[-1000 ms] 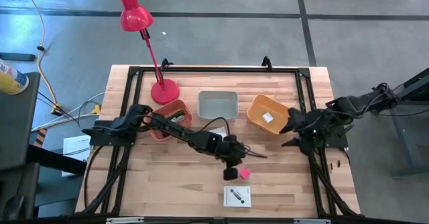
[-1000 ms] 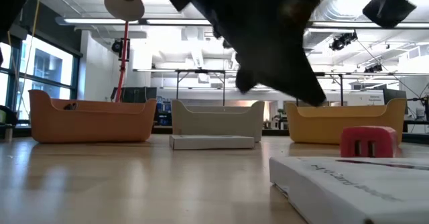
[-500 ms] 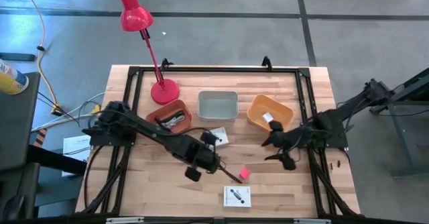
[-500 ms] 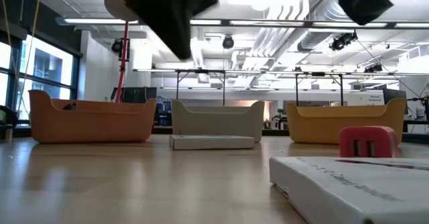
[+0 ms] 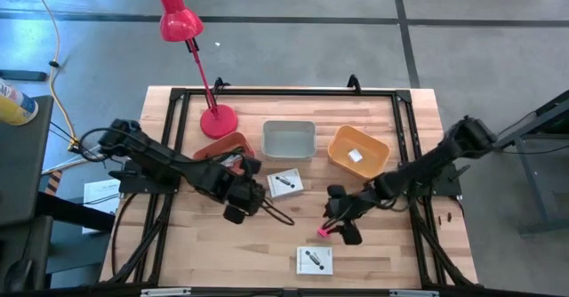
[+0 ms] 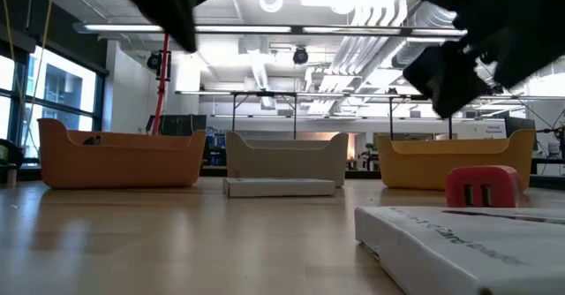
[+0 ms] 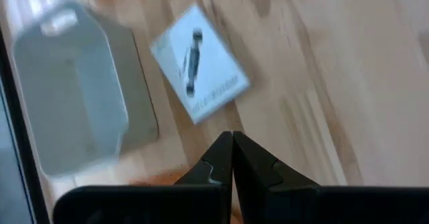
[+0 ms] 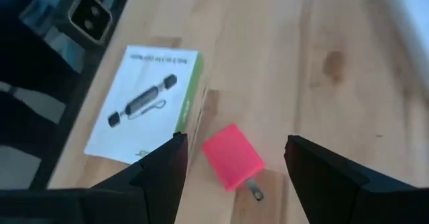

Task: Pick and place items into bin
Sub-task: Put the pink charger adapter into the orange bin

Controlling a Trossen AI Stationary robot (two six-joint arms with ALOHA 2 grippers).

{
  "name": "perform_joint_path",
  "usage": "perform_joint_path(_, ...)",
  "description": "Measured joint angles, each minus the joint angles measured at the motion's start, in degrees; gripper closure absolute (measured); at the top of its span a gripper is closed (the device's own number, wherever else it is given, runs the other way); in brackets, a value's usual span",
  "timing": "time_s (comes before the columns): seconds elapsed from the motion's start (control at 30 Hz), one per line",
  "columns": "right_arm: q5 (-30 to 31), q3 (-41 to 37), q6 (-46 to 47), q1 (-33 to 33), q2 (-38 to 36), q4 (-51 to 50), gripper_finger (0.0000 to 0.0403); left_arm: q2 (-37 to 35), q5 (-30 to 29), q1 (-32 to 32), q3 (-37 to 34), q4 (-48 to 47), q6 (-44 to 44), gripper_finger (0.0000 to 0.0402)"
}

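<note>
**Right gripper over the pink block, ready to pick**

The wooden table (image 5: 222,252) carries three bins in a row at the far side: a red-orange bin (image 5: 222,148), a grey bin (image 5: 289,140) in the middle and a yellow-orange bin (image 5: 357,150) that has a small white block (image 5: 355,156) inside. A red lamp (image 5: 180,21) stands near the red-orange bin.

Two white packets lie on the wood. One packet (image 5: 284,183) is just in front of the grey bin, the other packet (image 5: 314,260) is close to the near edge.

The left gripper (image 5: 235,210) is beside the red-orange bin, its fingers pressed together with nothing between them. It is still drawing back toward that bin.

The right gripper (image 8: 231,160) hangs above the pink block (image 8: 232,155) with its fingers spread wide, one on each side and not touching it. The block lies just beside the near packet.

To do this step well, I think the gripper should go straight down, keep the block centred between the fingers, and turn a little so that the fingers meet its flat sides. It should also stay clear of the packet's edge, so the packet is not pushed or pinched together with the block. A small silvery bit (image 8: 253,190) sticks out from the block; the grip is better on the pink body.
</note>
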Motion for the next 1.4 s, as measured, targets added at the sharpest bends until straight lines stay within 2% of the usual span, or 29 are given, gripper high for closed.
perform_joint_path(0.13,0.3,0.0,-2.2,0.6,2.3,3.1,0.0164,-3.3,1.3,-0.1,-5.8,2.9,-4.8,0.0401)
perform_joint_path(0.3,0.6,0.0,-9.8,0.7,2.8,3.1,0.0164,-5.2,3.5,-0.1,-10.8,7.6,-10.1,0.0401)
perform_joint_path(0.6,-1.5,0.0,-17.5,0.7,5.8,1.9,0.0164,-5.2,3.0,-0.1,-12.3,13.6,-15.1,0.0401)
perform_joint_path(0.8,-0.2,0.1,-17.9,0.7,7.0,2.2,0.0164,-5.2,2.8,0.0,-12.3,14.0,-16.6,0.0401)
perform_joint_path(1.0,-2.6,0.0,-19.0,0.7,10.0,3.0,0.0164,-5.2,1.1,0.0,-12.2,15.1,-17.7,0.0401)
perform_joint_path(1.2,-0.1,0.1,-15.4,0.7,10.6,4.5,0.0165,-5.2,1.0,0.0,-12.2,15.9,-17.9,0.0401)
perform_joint_path(1.4,0.0,0.0,-13.9,0.7,10.6,4.4,0.0189,-5.2,0.6,0.0,-12.2,15.9,-17.9,0.0401)
